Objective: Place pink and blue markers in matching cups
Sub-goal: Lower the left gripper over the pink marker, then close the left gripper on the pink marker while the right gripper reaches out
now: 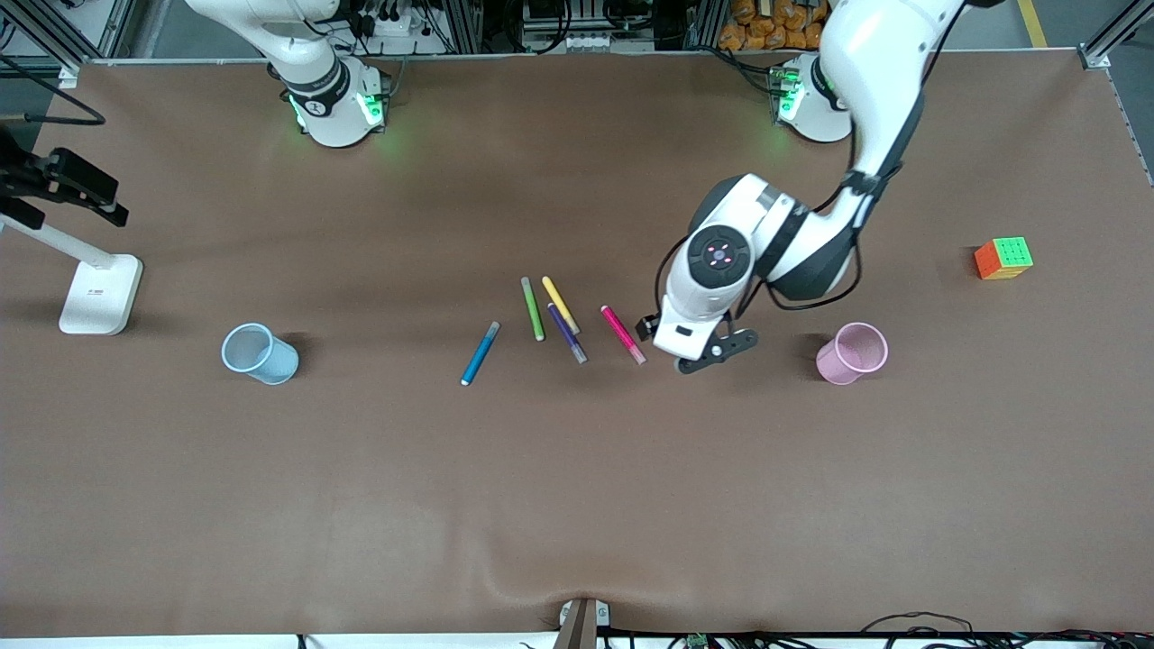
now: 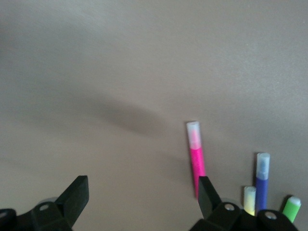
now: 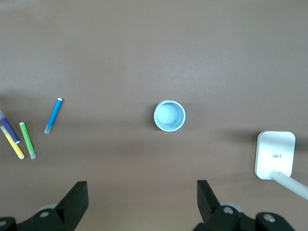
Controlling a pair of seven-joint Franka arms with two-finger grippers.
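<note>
The pink marker (image 1: pixel 623 334) lies near the table's middle; the blue marker (image 1: pixel 480 353) lies farther toward the right arm's end. The pale blue cup (image 1: pixel 260 353) stands near the right arm's end, the pale pink cup (image 1: pixel 853 353) near the left arm's end. My left gripper (image 1: pixel 687 353) hangs low between the pink marker and the pink cup, open and empty. In the left wrist view (image 2: pixel 143 190) the pink marker (image 2: pixel 196 159) lies beside one finger. My right gripper (image 3: pixel 143 192) is open and empty, high above the blue cup (image 3: pixel 169 115) and blue marker (image 3: pixel 54 115).
Green (image 1: pixel 533 309), yellow (image 1: pixel 560 305) and dark purple (image 1: pixel 567 333) pens lie between the blue and pink markers. A colour cube (image 1: pixel 1003 259) sits toward the left arm's end. A white stand (image 1: pixel 101 293) is at the right arm's end.
</note>
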